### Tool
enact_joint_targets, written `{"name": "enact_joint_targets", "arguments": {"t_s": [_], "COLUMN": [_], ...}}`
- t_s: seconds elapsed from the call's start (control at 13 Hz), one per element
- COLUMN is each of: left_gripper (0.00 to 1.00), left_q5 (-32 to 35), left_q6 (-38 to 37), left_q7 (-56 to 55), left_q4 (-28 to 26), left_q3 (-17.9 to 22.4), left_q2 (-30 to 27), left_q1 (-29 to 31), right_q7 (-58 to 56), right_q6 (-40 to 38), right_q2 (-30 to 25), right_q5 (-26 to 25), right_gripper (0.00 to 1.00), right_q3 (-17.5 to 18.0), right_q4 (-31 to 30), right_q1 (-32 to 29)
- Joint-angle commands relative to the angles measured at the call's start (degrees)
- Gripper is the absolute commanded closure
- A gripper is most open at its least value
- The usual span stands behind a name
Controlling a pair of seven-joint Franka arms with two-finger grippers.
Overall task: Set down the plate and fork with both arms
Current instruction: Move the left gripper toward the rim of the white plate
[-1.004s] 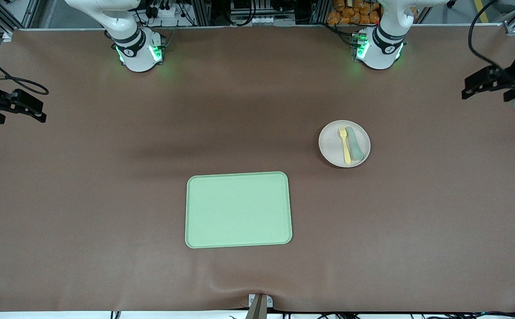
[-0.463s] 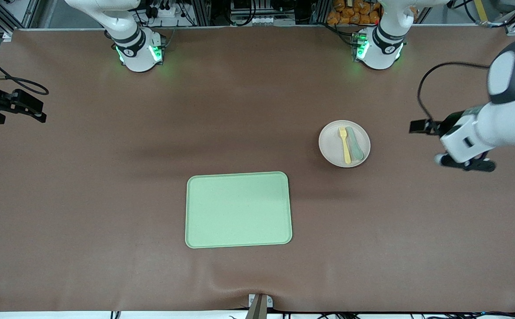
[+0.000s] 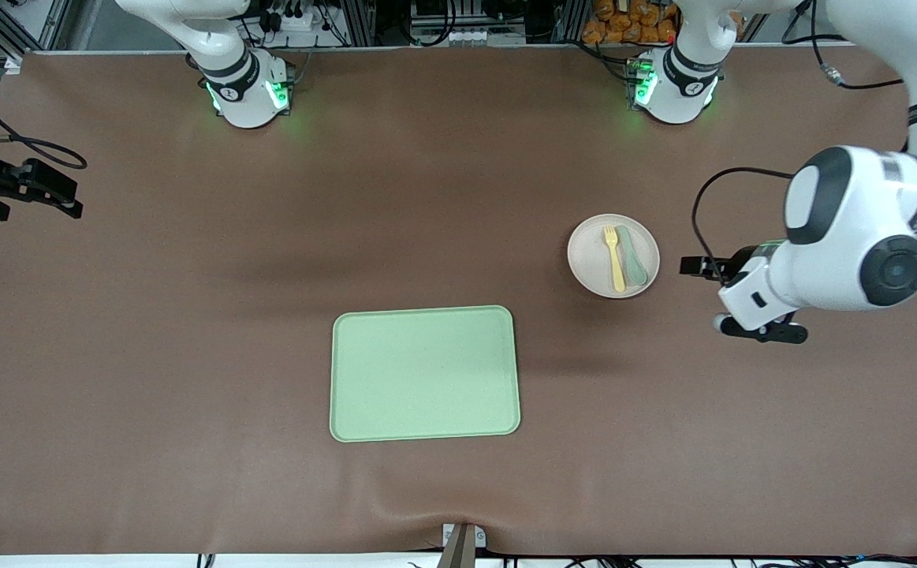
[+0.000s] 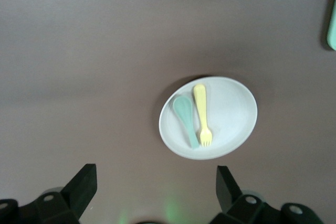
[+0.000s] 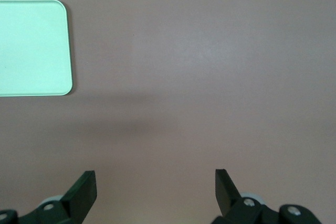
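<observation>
Overhead, both tools gape wide, empty: left tool (image 4: 152, 190), right tool (image 5: 152, 192).

You see a brown table cover (image 3: 190, 331) with a matt, slightly leathery surface, wrinkled at the edge nearest the front camera. The plate (image 3: 592, 268) looks matt off-white, likely plastic or composite. On it, the fork (image 3: 614, 259) is smooth pale-yellow plastic, the spoon (image 3: 631, 256) dull grey-green. The tray (image 3: 424, 373) is speckled matt green. The arms (image 3: 852, 237) wear glossy white shells with dark joints.
</observation>
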Motion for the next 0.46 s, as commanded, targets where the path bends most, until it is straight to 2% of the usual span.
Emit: {"name": "enact_joint_targets", "arguments": {"t_s": [0.0,0.39], "left_gripper": [0.00,0.00], "left_q5": [-0.7,-0.4], "left_q6": [5.1,12.5], "left_q7": [-3.8,-4.5], "left_q4": [-7.5,-20.2], "left_q3": [0.1,0.1], "left_q2": [-1.7,-3.1], "left_q1": [-2.3,-3.2], "right_q7": [0.7,0.7], "right_q6": [-0.7,-0.7], "right_q2": [0.5,0.5], "right_q5": [-0.1,-0.1], "right_gripper": [0.00,0.00], "right_q3": [0.9,0.9], "right_q4": [1.2,1.2], "right_q1": [-1.1,-1.1]}}
